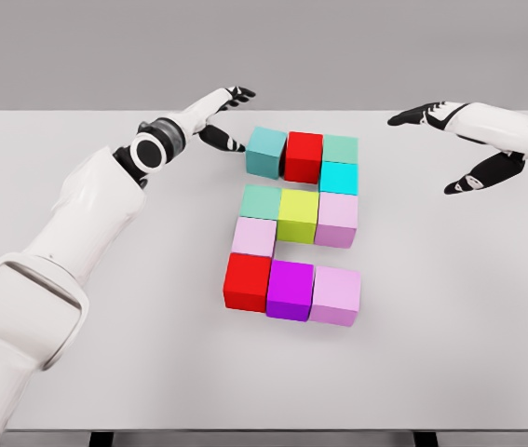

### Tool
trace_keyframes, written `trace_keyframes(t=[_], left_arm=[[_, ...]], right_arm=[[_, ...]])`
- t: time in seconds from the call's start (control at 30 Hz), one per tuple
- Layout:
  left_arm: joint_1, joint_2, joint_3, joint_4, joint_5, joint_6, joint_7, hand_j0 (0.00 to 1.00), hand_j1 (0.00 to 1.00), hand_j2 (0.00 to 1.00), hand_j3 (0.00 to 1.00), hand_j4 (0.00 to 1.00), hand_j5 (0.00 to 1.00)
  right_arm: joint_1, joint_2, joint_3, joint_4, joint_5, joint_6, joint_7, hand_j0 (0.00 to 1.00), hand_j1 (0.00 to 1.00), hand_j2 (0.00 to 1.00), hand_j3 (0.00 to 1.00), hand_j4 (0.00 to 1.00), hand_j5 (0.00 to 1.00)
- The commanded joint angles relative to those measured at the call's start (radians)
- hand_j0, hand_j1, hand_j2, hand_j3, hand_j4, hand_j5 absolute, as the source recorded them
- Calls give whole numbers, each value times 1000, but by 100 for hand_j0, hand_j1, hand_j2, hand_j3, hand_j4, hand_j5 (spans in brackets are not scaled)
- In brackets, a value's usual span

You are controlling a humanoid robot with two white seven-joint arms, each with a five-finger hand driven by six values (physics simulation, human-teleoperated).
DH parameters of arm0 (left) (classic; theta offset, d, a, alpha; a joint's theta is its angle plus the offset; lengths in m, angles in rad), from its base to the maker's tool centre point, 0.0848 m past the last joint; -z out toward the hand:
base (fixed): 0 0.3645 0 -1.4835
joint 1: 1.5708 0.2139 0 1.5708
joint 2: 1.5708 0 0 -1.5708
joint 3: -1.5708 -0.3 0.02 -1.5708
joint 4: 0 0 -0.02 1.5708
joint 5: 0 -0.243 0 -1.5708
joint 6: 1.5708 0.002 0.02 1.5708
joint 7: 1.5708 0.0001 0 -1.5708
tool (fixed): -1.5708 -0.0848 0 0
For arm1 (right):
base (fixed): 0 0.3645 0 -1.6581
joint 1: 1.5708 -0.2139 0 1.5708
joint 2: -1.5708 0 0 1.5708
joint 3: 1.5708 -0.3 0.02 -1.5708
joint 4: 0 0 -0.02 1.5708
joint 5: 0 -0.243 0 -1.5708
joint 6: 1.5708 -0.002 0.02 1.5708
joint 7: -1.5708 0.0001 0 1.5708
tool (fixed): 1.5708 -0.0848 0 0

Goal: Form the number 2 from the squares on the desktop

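Observation:
Several coloured cubes sit packed together mid-table in the outline of a 2. The top row is a teal cube (265,152), a red cube (304,155) and a green cube (340,149). A cyan cube (339,177) sits below the green one. The middle row runs green, yellow-green cube (298,215), pink. A pale pink cube (253,237) leads down to the bottom row: red cube (247,281), magenta cube (290,290), pink cube (336,295). My left hand (223,116) hovers open just left of the teal cube. My right hand (450,144) is open, off to the right, holding nothing.
The white table (105,372) has its front edge near the bottom of the view and its back edge behind the hands. A grey wall lies beyond.

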Motion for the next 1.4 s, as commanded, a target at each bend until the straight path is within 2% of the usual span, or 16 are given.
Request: trace_keyframes(t=[0.0, 0.4, 0.53, 1.37], left_arm=[[0, 2, 2, -1, 2, 2, 1, 90, 90, 90, 90, 90, 90], [14, 21, -4, -3, 4, -8, -11, 90, 90, 90, 90, 90, 90], [15, 25, -5, -9, 1, -14, -96, 90, 90, 90, 90, 90, 90], [12, 25, 5, -6, 10, -31, -86, 89, 89, 89, 89, 89, 89]], right_arm=[[0, -2, -2, 0, -7, 3, 0, 100, 100, 100, 100, 100, 100], [-6, -6, 4, 0, -7, 3, 0, 100, 100, 100, 100, 100, 100], [-5, -7, 4, 0, -7, 3, 0, 100, 100, 100, 100, 100, 100], [2, -16, 4, 0, -7, 3, 0, 100, 100, 100, 100, 100, 100]])
